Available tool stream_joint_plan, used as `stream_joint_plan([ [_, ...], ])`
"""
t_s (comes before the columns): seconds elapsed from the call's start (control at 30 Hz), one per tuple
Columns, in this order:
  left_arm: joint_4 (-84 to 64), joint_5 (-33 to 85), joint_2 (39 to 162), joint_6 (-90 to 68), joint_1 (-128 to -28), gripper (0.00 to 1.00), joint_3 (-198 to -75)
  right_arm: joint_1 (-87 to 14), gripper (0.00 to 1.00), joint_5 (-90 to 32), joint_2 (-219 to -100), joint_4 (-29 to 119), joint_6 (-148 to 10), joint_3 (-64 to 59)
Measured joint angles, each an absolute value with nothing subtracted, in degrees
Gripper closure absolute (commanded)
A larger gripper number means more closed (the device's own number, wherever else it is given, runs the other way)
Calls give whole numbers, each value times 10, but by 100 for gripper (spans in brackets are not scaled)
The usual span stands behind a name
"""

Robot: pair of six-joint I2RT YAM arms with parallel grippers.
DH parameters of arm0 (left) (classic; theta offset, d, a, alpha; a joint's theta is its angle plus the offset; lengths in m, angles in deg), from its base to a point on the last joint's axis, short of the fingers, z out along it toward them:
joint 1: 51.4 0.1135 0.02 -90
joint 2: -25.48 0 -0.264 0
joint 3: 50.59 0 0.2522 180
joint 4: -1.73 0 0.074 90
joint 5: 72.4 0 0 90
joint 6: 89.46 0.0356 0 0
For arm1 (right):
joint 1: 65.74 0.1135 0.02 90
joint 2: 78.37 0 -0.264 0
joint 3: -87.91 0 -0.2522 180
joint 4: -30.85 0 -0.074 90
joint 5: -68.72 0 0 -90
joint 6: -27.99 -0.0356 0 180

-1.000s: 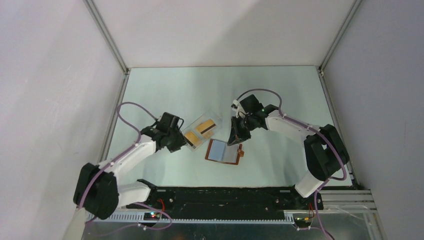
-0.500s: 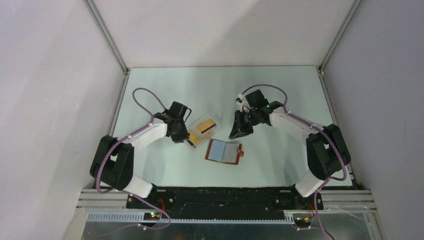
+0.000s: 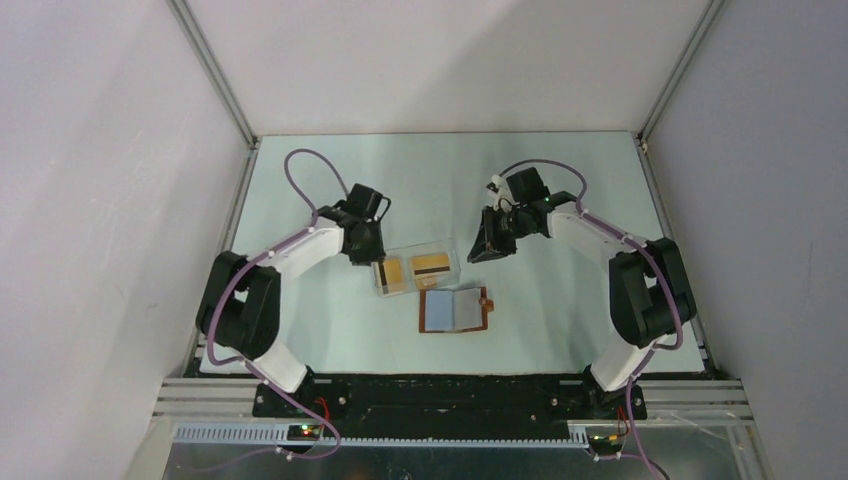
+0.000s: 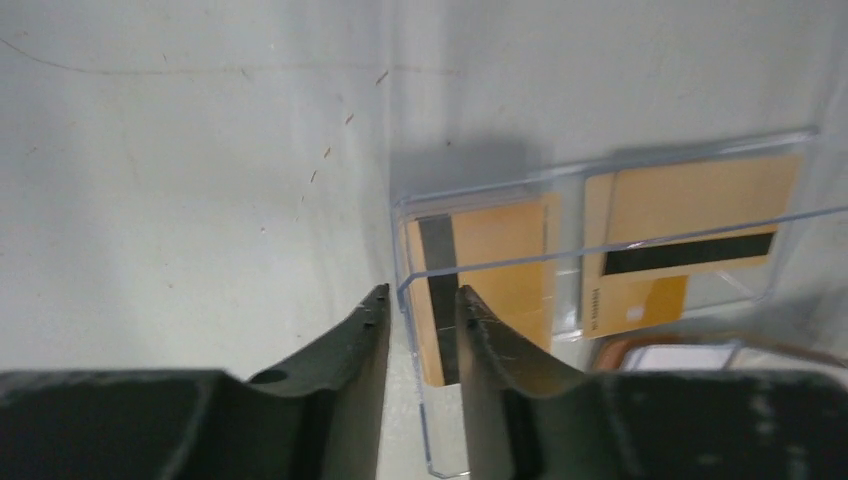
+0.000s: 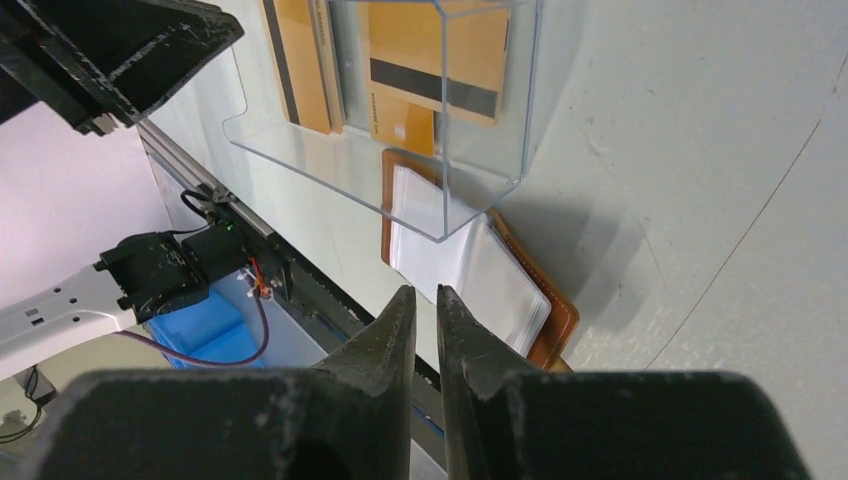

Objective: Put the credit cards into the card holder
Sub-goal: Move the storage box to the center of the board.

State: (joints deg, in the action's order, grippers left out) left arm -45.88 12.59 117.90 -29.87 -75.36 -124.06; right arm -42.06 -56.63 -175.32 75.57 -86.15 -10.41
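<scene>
**Top external view: credit cards (image 3: 392,273) sitting in the clear box (image 3: 410,268), card holder (image 3: 453,311) open right beside it**

So the clear box lies mid-counter (image 3: 330,180) with two lots of orange-gold cards inside, dark stripes showing. The brown card holder is spread open flat just on the near side of the box, grey-blue pockets up, snap tab poking out to the right. In the right wrist view the box's corner overlaps the holder a bit, can't tell if they touch. Left tool (image 3: 376,262) is at the box's left end. The left wrist view shows its fingers (image 4: 340,380) a little apart, one outside the end wall and one inside, over a card. Can't tell whether it's actually pinching that wall. Right tool (image 3: 482,252) hangs above the counter just past the box's far right corner, tips only a sliver apart, nothing between them
</scene>
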Motion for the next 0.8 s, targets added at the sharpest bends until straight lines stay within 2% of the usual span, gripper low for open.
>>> stream_joint_plan([
  [0.33,-463,147,1117,-303,-755,55,-1262,-422,56,-567,-1779,755,-853,-74],
  [0.53,-438,217,1122,-344,-772,53,-1280,-421,53,-567,-1812,751,-853,-73],
  [0.8,-383,252,1205,-402,-824,53,-1280,-419,54,-568,-1853,742,-855,-71],
])
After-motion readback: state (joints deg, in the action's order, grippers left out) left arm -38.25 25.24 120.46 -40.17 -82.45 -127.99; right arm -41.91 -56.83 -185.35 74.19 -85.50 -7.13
